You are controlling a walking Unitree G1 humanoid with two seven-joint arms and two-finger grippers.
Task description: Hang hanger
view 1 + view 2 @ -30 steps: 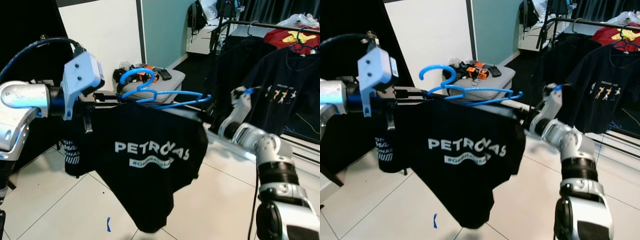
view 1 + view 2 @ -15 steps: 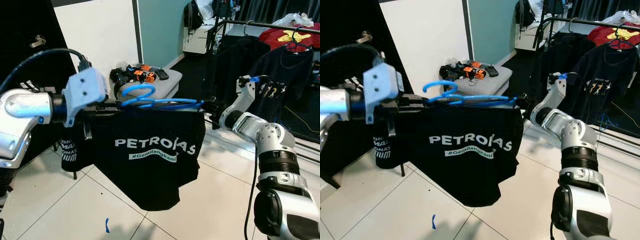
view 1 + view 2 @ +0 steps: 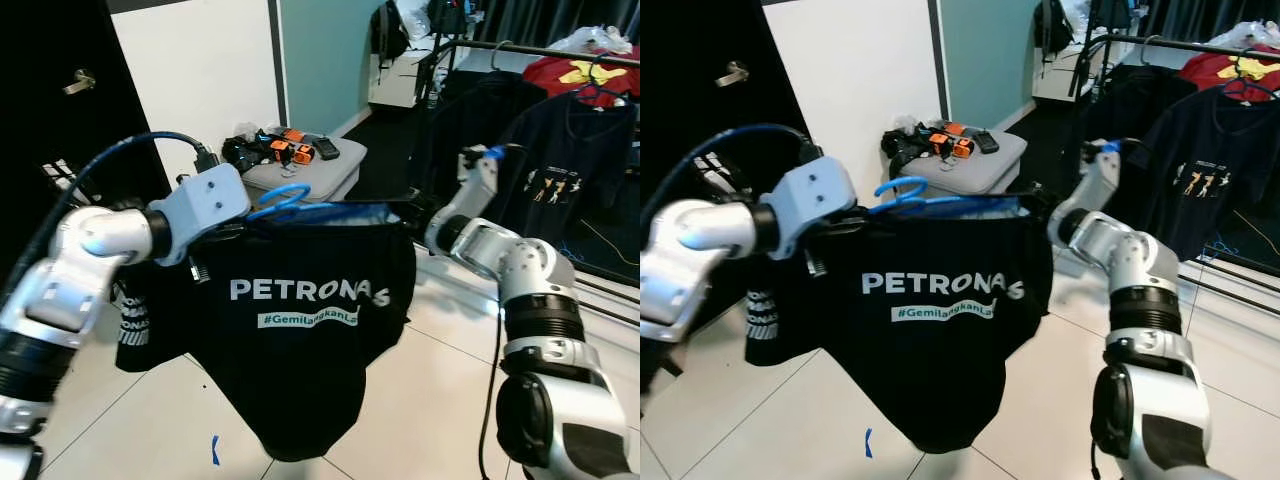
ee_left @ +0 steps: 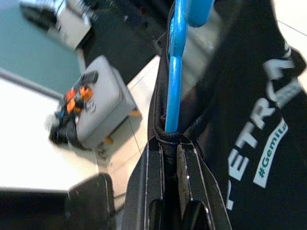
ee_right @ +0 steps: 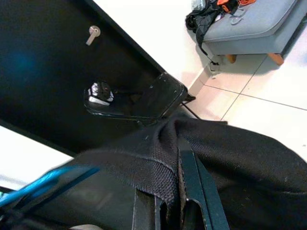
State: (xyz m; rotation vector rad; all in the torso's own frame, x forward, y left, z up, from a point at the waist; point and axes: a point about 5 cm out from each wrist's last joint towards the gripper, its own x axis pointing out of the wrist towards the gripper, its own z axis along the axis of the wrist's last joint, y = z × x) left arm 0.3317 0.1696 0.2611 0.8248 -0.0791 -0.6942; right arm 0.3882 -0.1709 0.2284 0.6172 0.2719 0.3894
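White floor tiles [image 3: 440, 380] run back to a dark clothes rail [image 3: 560, 50] at the far right, where other shirts already hang.

Nearest the work, the left gripper [image 4: 169, 143] has its two black fingers closed on the shoulder fabric of the black PETRONAS T-shirt [image 3: 310, 330], right where the blue hanger [image 4: 173, 81] runs into the cloth. The right gripper [image 5: 178, 191] is clamped on the opposite shoulder hem in the same way. Between the two, the shirt hangs spread out flat in mid-air in front of the robot, with the blue hook [image 3: 285, 195] poking up above the collar, tilted back rather than upright. Behind it stands a grey stool [image 3: 320, 165] heaped with orange-and-black gear, against a white wall and a black door [image 3: 50, 120].

By my judgement this is still the stage of fitting the shirt onto the hanger: the garment is held but well apart from the rail. The next move calls for getting the hanger's free end into the shirt's other shoulder, and later getting the hook upright (it looks too tipped to catch a bar as it lies).

Compared with a second ago, the left arm has pulled in closer and lower, the hanger sits more level, and the shirt hangs squarer.
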